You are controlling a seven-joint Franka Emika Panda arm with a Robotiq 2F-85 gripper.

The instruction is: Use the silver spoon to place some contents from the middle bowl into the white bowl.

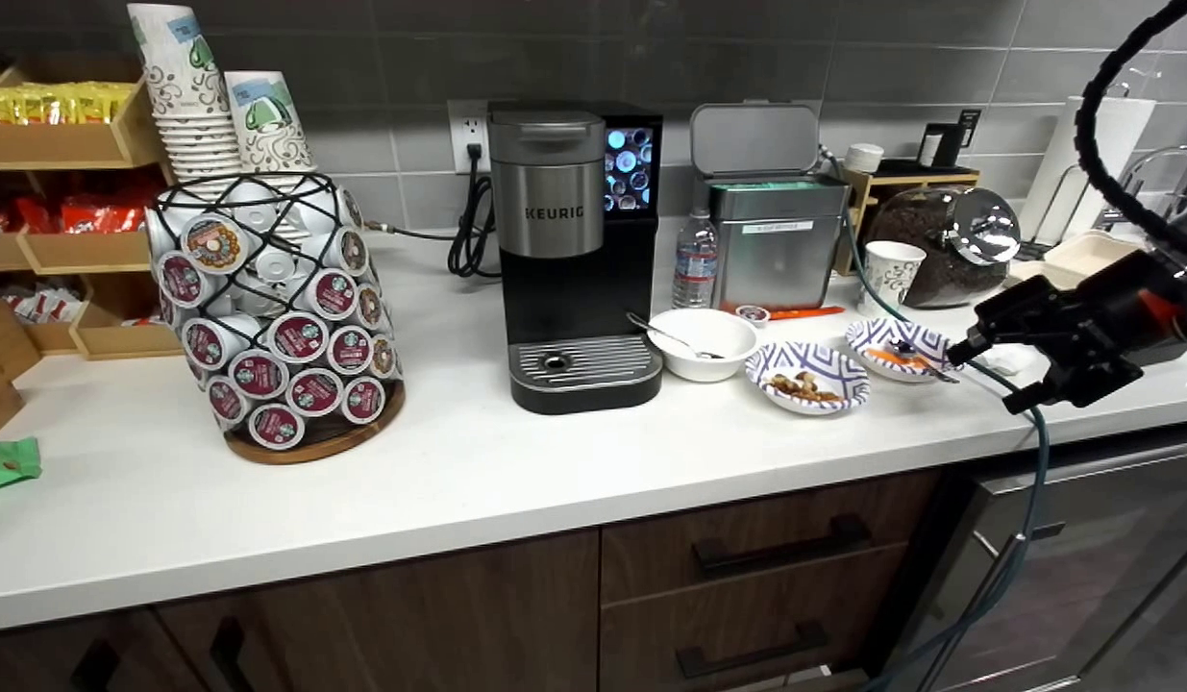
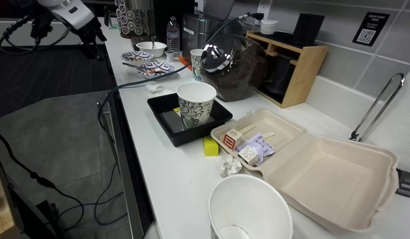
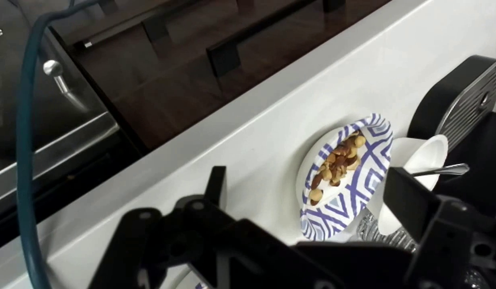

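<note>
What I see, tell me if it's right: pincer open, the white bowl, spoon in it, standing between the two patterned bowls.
Not between them: in an exterior view the white bowl stands at the row's end, beside the coffee maker, and the patterned bowl of nuts is in the middle. The spoon and the open pincer are as you say.

Spoon is just leaning in the white bowl right by the Keurig, brownish bits piled up in the middle bowl, fingers spread pretty wide.
</note>
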